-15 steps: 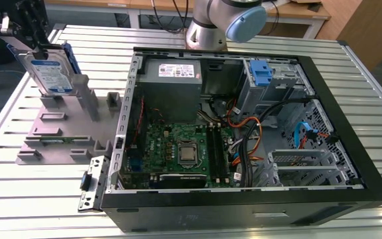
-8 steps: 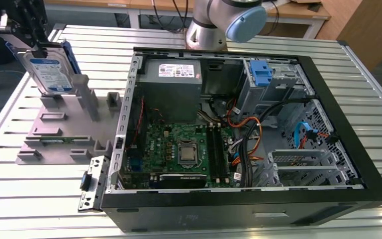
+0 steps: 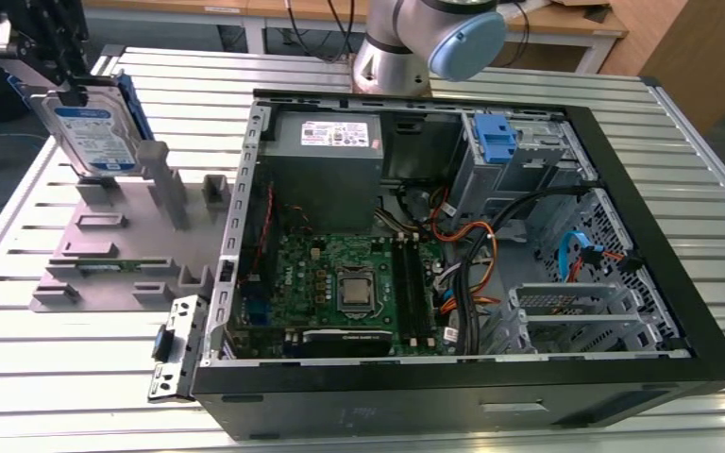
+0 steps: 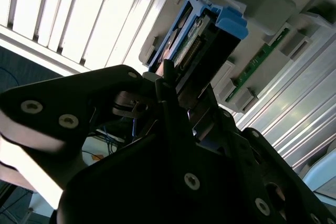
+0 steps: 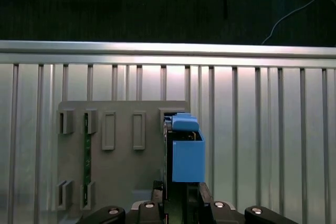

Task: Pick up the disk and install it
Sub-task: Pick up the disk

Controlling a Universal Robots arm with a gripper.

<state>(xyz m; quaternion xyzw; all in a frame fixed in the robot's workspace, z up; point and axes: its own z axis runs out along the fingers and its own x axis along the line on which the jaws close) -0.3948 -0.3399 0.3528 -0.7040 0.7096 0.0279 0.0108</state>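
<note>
- The gripper [image 3: 75,90] sits at the far end of the exterior view's left, clenched on the top edge of the disk [image 3: 93,132]
- The disk stands upright under the gripper, its white-and-blue label facing the near side and a blue rail along its edge on the exterior view's right
- Its lower edge is at the far slots of the grey fixture [image 3: 124,250]; whether it is seated there or just lifted clear cannot be told
- In the second wrist view the black fingers [image 4: 169,80] close on either side of the disk [image 4: 197,38], with its blue rail at the end away from them
- In the first wrist view the disk [image 5: 186,156] is seen edge-on over one side of the fixture [image 5: 123,182]
- A green memory stick [image 3: 105,266] lies in a near slot of the fixture
- The open computer case [image 3: 665,283] lies on the slatted table [image 3: 716,160], on the exterior view's right of the fixture, well apart from the disk
- A blue clip [image 3: 495,142] sits on the metal drive cage at the case's far side, across a gap from the grey power supply [image 3: 325,142]
</note>
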